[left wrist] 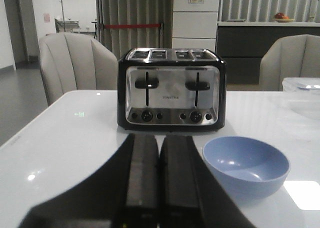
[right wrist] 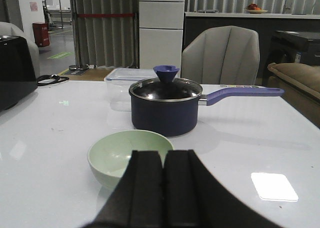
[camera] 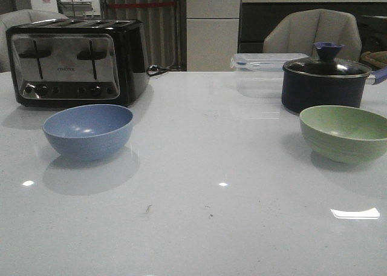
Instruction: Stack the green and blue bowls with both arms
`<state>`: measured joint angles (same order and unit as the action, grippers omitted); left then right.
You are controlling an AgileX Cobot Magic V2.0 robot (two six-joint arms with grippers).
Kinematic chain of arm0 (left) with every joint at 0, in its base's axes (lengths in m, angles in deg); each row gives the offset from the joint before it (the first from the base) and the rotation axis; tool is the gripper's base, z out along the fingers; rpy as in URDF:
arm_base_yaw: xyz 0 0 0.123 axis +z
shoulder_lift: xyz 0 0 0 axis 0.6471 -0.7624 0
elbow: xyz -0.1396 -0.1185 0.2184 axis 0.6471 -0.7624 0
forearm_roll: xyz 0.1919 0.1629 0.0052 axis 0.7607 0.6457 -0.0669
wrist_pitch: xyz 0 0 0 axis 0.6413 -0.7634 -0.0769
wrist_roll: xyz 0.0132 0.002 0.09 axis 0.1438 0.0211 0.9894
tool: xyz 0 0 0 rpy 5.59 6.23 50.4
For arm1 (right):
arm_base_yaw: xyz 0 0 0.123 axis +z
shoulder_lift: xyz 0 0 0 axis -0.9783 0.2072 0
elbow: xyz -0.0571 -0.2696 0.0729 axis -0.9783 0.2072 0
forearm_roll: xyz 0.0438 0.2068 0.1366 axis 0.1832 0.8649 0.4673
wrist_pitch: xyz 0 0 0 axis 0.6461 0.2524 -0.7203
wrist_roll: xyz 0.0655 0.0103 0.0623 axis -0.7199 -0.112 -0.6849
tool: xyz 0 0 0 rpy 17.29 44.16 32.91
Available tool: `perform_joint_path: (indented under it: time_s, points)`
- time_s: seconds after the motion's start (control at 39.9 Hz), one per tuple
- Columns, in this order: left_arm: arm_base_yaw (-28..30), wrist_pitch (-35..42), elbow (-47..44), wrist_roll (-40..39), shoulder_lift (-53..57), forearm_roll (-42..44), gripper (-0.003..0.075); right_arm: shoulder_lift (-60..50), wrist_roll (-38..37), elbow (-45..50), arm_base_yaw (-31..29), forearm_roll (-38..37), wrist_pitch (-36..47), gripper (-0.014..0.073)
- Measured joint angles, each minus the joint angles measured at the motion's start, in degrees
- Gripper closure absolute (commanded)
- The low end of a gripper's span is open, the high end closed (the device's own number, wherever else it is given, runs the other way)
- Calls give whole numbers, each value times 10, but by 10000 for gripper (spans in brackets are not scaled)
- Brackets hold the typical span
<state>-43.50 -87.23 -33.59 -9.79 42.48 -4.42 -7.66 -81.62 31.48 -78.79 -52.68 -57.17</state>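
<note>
White table (camera: pixel 199 167), blue bowl (camera: pixel 88 131) and green bowl (camera: pixel 344 132) upright, well apart

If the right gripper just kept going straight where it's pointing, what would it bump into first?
Probably the green bowl. In the right wrist view the right gripper, fingers together, points over the table with the bowl just ahead, a little to one side. Behind it sits the dark pot. Depth is hard to judge, so it might only clip the rim.
</note>
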Motion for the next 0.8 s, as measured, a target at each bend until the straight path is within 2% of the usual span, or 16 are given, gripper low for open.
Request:
perform_joint_path:
  time_s: [0.18, 0.35, 0.55, 0.8]
  points:
    - [0, 50, 2, 0, 0, 0, 627, 0, 0, 0, 0, 0, 0, 537]
    - [0, 38, 41, 0, 0, 0, 627, 0, 0, -55, 0, 0, -55, 537]
    - [0, -59, 151, 0, -11, 37, 627, 17, 0, -174, 0, 0, -156, 537]
    - [0, -208, 292, 0, -118, 48, 627, 140, 0, -328, 0, 0, -271, 537]
